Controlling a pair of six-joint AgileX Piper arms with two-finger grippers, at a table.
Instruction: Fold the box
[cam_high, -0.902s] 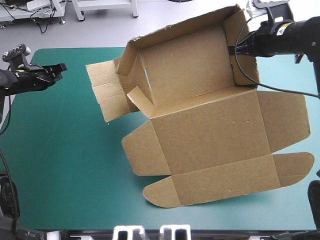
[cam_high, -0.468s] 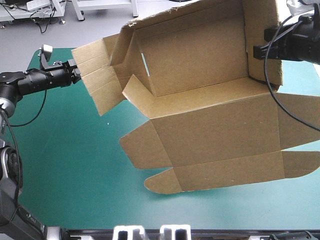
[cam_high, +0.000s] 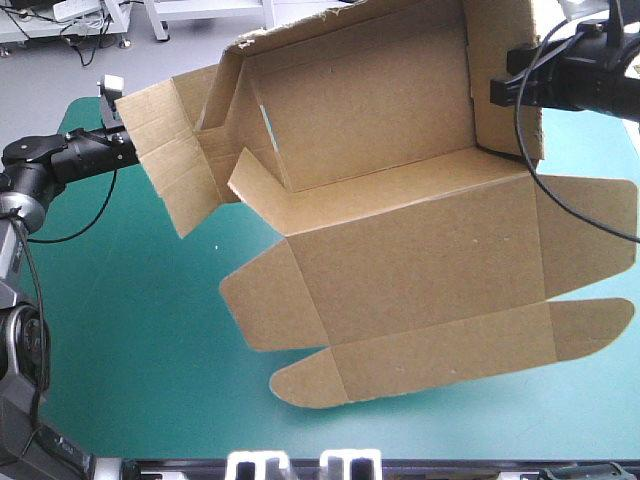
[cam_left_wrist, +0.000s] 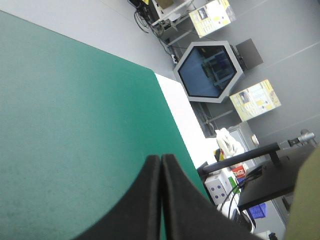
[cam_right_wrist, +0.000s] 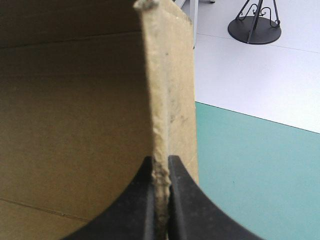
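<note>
Box (cam_high: 400, 250) shifted left, teal-green cover (cam_high: 130, 330) beneath

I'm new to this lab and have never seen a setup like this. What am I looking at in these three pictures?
This is a two-armed robot at a table with a teal-green cover. The wide picture comes from a camera above and behind the robot, looking down. The other two come from a camera on each wrist, looking along that arm's black fingers. Above the table is a brown box, a cut sheet of board that is partly folded: walls are raised at the far side, and the lid and flaps hang toward the near side. The right end effector is shut on the edge of one raised wall and holds it. The left end effector is shut with nothing between its fingers, beside the box's loose side flap.
</note>
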